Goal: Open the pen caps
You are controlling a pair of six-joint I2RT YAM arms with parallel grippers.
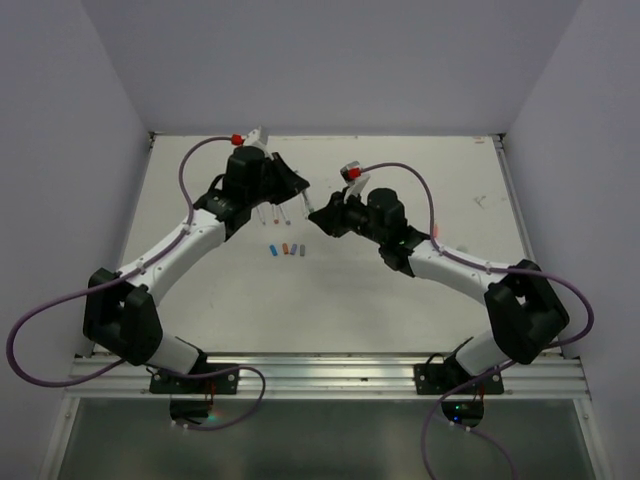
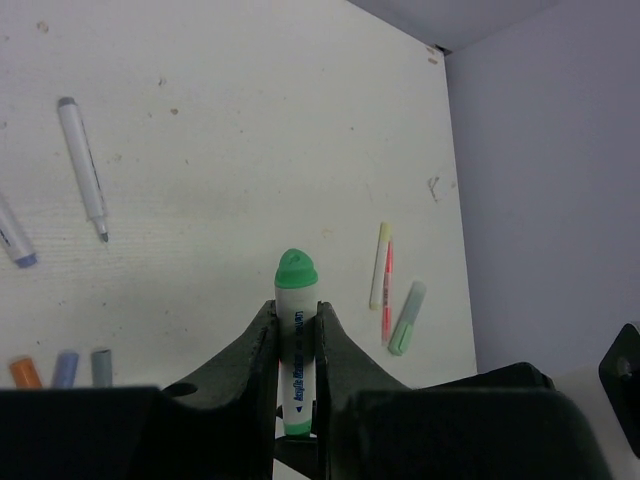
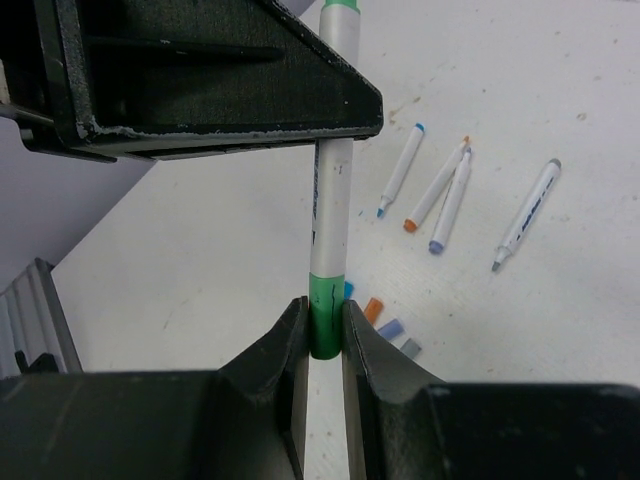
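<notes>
left jaws closed on the white pen barrel (image 2: 297, 345); right jaws closed on its green cap (image 3: 325, 325).

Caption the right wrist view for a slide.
Right gripper pinches the green cap of a white pen; four uncapped pens lie beyond.

Brightness: bright and even across the white table (image 1: 400, 310); the walls around the table read pale lilac.
Source: diffuse, seemingly from above the table, though no lamp shows.
Shadows: faint and soft-edged on the table beneath the arms.
Focus: the pen (image 2: 296, 350) and the table are sharp in both wrist views; the left gripper (image 2: 296, 310) and right gripper (image 3: 324, 305) look dark and slightly soft.
Detail: the top view is coarse; the pen caps (image 1: 287, 249) at the table's middle are mere coloured specks.
Distortion: the walls beside the table lean outward.
</notes>
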